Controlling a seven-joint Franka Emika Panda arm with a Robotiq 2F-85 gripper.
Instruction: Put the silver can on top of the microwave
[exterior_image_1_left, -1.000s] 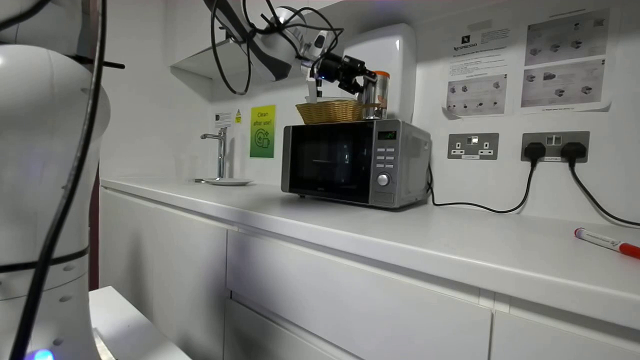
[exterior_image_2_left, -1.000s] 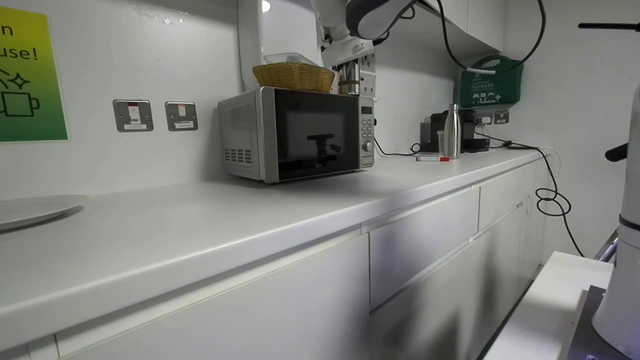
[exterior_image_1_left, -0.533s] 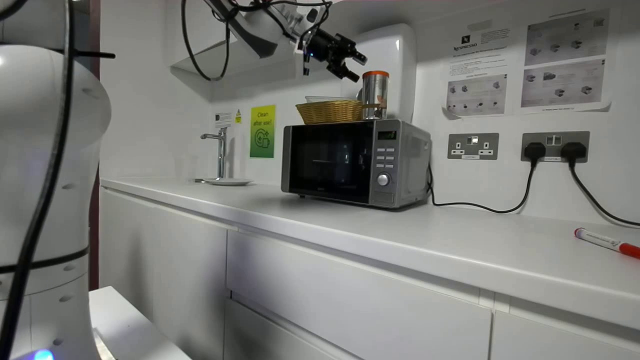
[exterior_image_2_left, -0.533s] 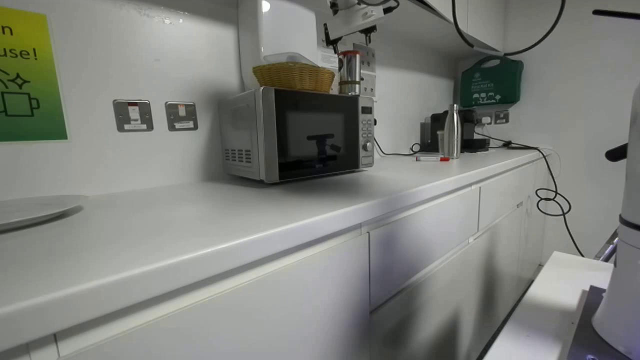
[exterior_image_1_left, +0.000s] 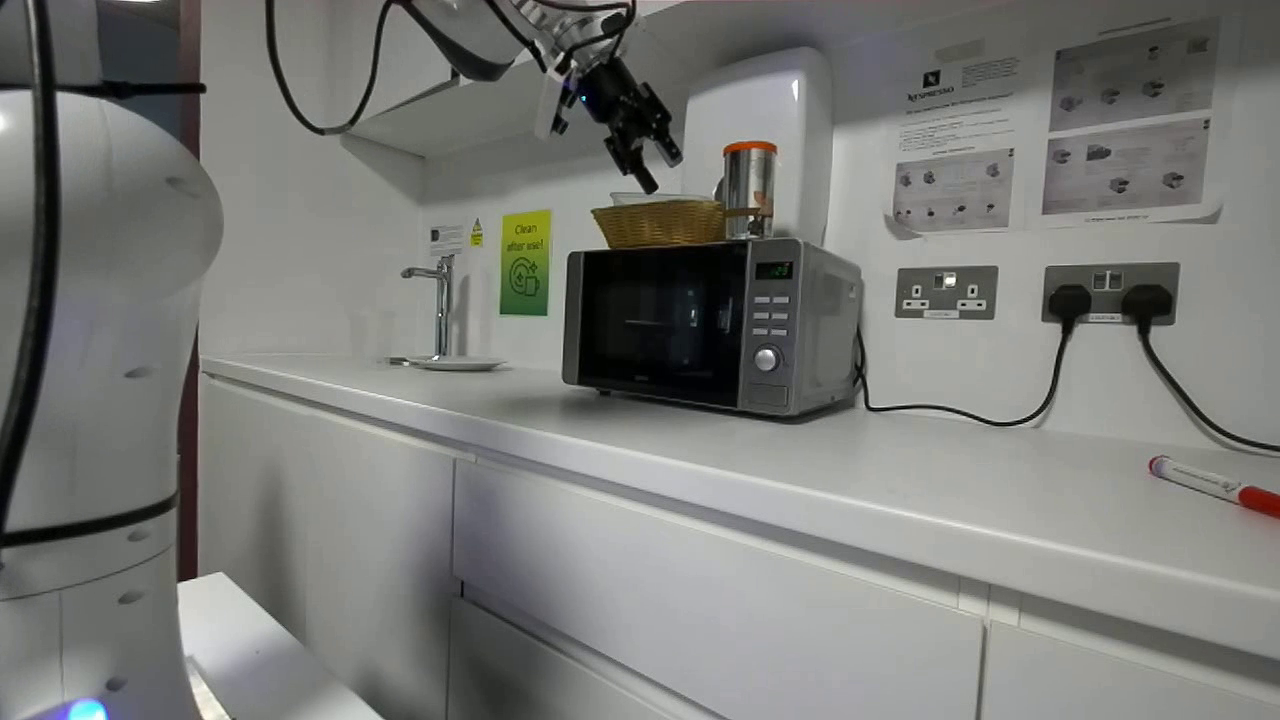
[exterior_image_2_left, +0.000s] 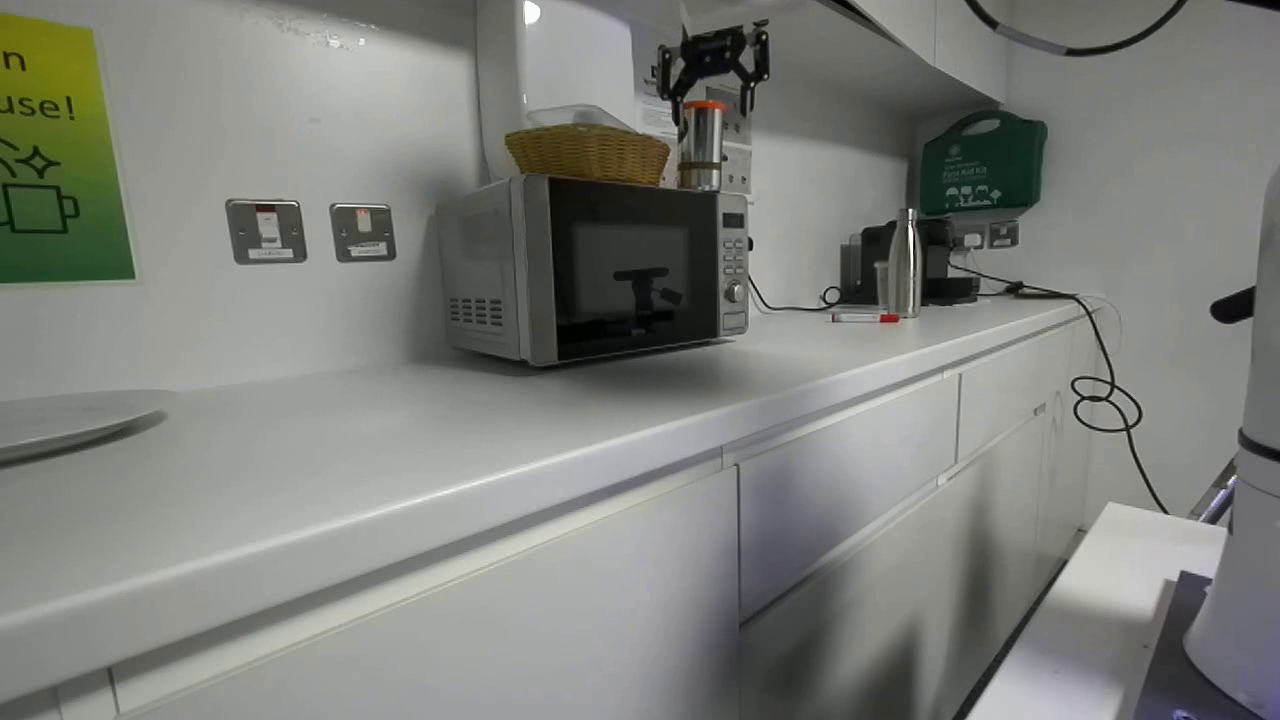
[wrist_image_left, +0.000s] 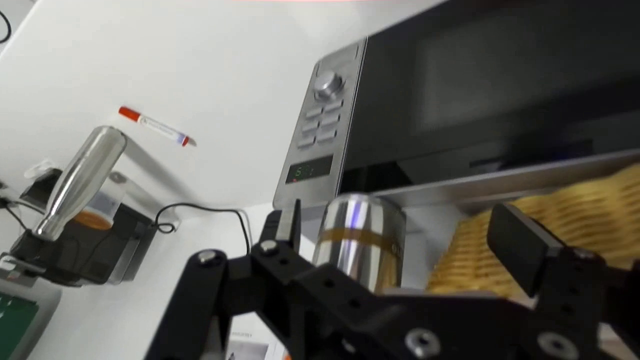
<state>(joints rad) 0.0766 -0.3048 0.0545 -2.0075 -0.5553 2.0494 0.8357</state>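
Observation:
The silver can (exterior_image_1_left: 750, 190), with an orange lid and a brown band, stands upright on top of the microwave (exterior_image_1_left: 665, 320), at its control-panel end. Both also show in an exterior view, can (exterior_image_2_left: 700, 152) and microwave (exterior_image_2_left: 625, 280). My gripper (exterior_image_1_left: 662, 174) is open and empty, apart from the can and raised above the basket's front. In an exterior view the gripper (exterior_image_2_left: 711, 112) overlaps the can's lid. In the wrist view the can (wrist_image_left: 360, 235) shows beyond the spread fingers; its upper part is hidden by the gripper.
A wicker basket (exterior_image_1_left: 660, 225) with a clear plastic tub sits beside the can on the microwave. A white wall unit (exterior_image_1_left: 765, 130) stands behind. A wall cupboard (exterior_image_1_left: 400, 120) hangs near the arm. A red marker (exterior_image_2_left: 865, 318) and steel bottle (exterior_image_2_left: 905, 265) are on the counter.
One second ago my gripper was at the can. It has since moved back and away from the can, and tilted downward. The can stays upright on the microwave.

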